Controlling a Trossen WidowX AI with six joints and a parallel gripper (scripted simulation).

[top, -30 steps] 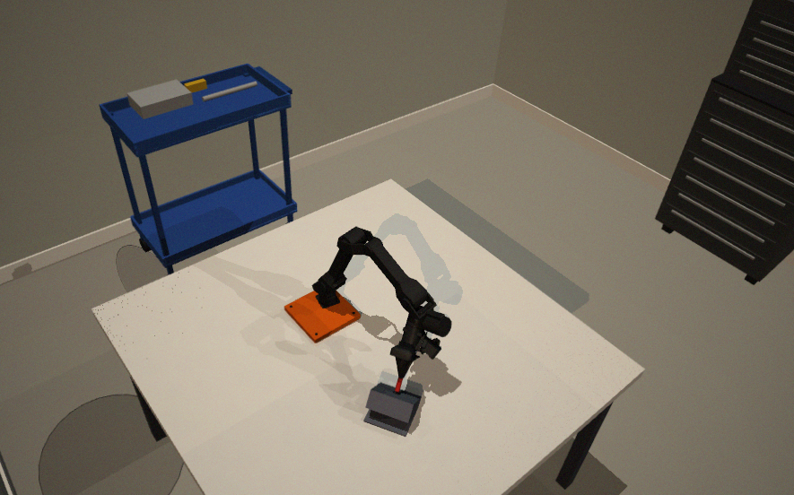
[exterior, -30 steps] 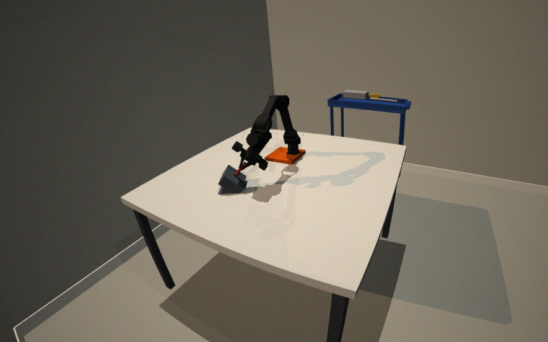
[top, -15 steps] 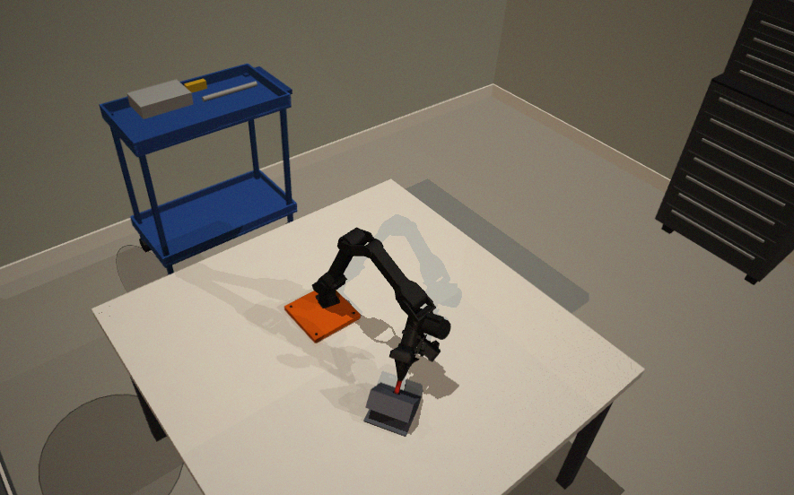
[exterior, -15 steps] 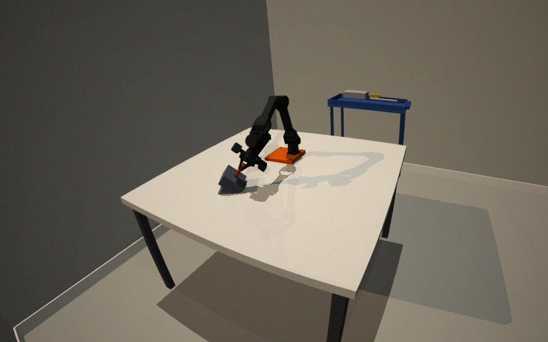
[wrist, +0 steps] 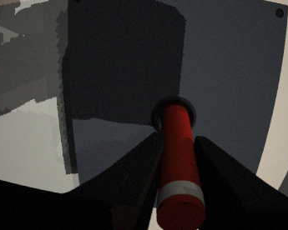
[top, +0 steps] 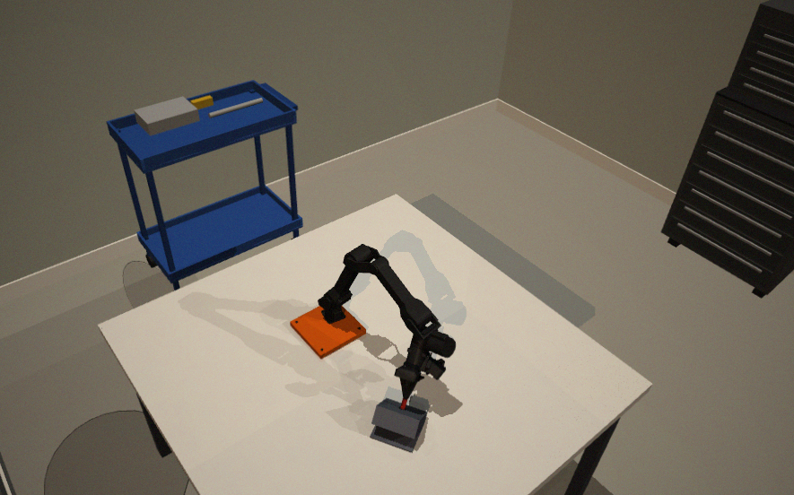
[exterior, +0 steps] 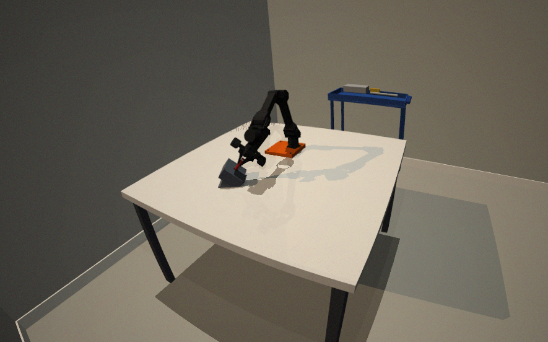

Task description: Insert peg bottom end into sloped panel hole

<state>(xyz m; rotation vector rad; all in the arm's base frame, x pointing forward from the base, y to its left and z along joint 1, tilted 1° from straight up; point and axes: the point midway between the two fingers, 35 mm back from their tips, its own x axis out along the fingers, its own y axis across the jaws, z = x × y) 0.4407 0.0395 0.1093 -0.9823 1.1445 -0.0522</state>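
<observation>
A round red peg [top: 403, 403] [exterior: 238, 165] [wrist: 179, 158] with a grey band near its top end is held tilted. My gripper [top: 405, 399] [exterior: 243, 160] [wrist: 177, 144] is shut on the peg, one dark finger on each side. The sloped dark grey panel [top: 397, 418] [exterior: 230, 173] [wrist: 232, 71] stands on the table. In the wrist view the peg's lower end is at the round, dark-rimmed hole [wrist: 194, 114] and overlaps its opening. A dark gap shows at the hole's left side. The peg's tip is hidden, so its depth cannot be told.
The panel stands on the white table [top: 252, 430] [exterior: 309, 220]. The arm's orange base plate [top: 319, 341] [exterior: 277, 149] is behind the panel. A blue cart [top: 221, 147] [exterior: 367, 100] stands beyond the table, and a dark drawer cabinet [top: 750, 184] is at the right in the top view.
</observation>
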